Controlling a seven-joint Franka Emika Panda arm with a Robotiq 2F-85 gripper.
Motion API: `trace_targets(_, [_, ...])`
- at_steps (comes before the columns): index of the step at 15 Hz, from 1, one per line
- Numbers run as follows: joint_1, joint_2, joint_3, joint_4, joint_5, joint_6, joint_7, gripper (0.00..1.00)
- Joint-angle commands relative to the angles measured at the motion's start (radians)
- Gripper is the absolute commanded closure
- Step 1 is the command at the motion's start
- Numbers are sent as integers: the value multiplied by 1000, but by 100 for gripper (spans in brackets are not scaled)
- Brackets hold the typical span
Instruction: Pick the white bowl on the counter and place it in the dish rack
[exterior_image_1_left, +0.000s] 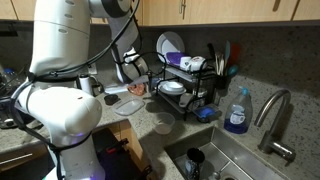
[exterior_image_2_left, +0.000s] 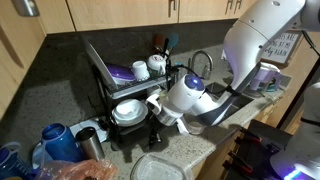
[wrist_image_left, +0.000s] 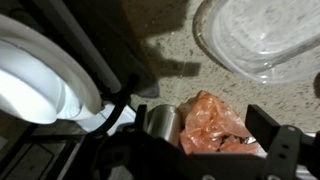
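Note:
The white bowl (wrist_image_left: 35, 85) sits in the lower tier of the black wire dish rack (wrist_image_left: 110, 85), with a rack wire beside its rim. It also shows in both exterior views (exterior_image_1_left: 172, 88) (exterior_image_2_left: 127, 111), inside the rack (exterior_image_1_left: 190, 100) (exterior_image_2_left: 100, 75). My gripper (wrist_image_left: 205, 125) is open and empty, just beside the rack's lower tier (exterior_image_2_left: 155, 110) (exterior_image_1_left: 133, 72), apart from the bowl. It hangs over the speckled counter (wrist_image_left: 160, 30).
An orange plastic bag (wrist_image_left: 210, 125) and a metal cup (wrist_image_left: 160, 122) lie below the open fingers. A clear plastic container (wrist_image_left: 260, 35) is close by. A duller translucent bowl (exterior_image_1_left: 160, 124) stands near the sink (exterior_image_1_left: 215, 160). A blue soap bottle (exterior_image_1_left: 237, 110) is by the faucet.

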Motion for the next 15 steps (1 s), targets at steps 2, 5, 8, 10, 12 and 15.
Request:
trace_targets(2, [-155, -130, 198, -189, 275, -90, -235, 0])
trace_targets(5, [-236, -198, 303, -225, 454, -210, -337, 0])
trace_targets(8, [-268, -293, 352, -232, 635, -374, -438, 0])
trace_targets(10, [-185, -356, 268, -223, 733, -483, -497, 0])
trace_targets(12, [-162, -395, 235, -216, 779, -537, -568, 0])
trace_targets(15, [-137, -361, 208, -190, 751, -523, -538, 0])
